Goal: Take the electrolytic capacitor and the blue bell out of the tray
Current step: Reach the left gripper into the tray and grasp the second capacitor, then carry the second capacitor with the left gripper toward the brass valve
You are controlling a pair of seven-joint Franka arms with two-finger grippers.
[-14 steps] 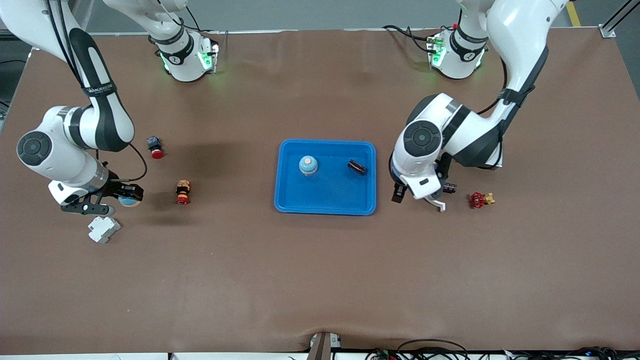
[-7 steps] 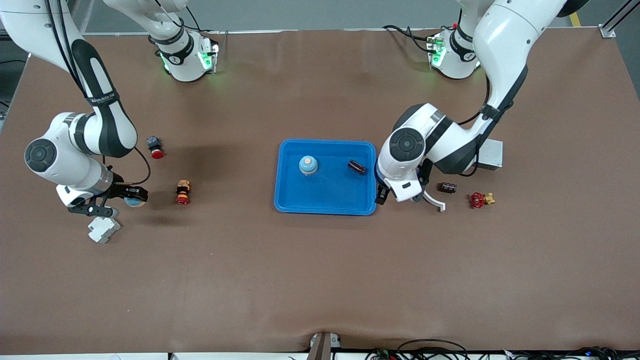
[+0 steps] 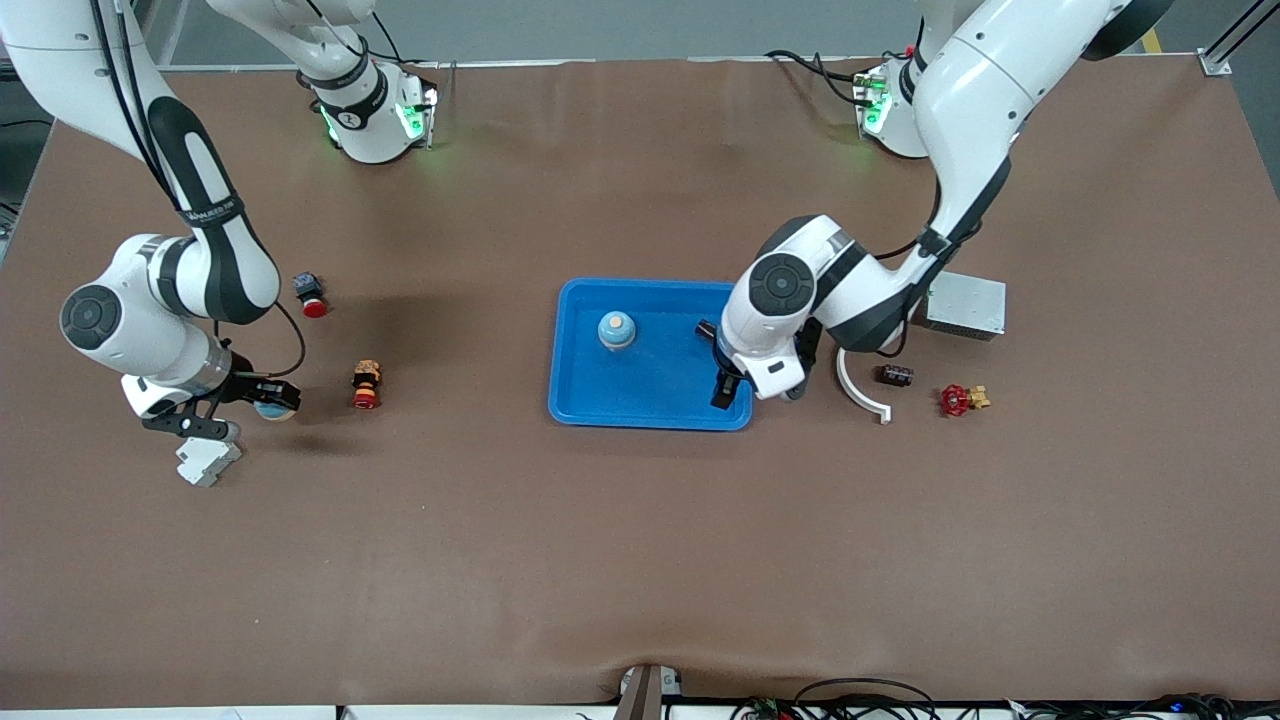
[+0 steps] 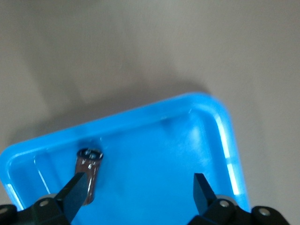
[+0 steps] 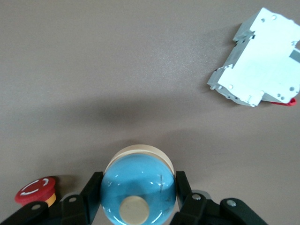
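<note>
Nothing out yet. Electrolytic capacitor (image 3: 710,331) and blue bell (image 3: 616,330) both sit in the tray (image 3: 650,405), toward its base-side rim. Left claw (image 3: 729,388) hangs spread wide above the capacitor. Right claw (image 3: 262,400), off-tray near the bench's right-arm end, is clamped on a second blue dome bell (image 5: 138,190).

You see the left gripper (image 4: 137,192) over the blue tray (image 4: 220,122) with its fingers (image 4: 75,192) spread wide. The dark electrolytic capacitor (image 4: 87,176) lies inside the tray, just beside one fingertip, and nothing is between the jaws.
</note>
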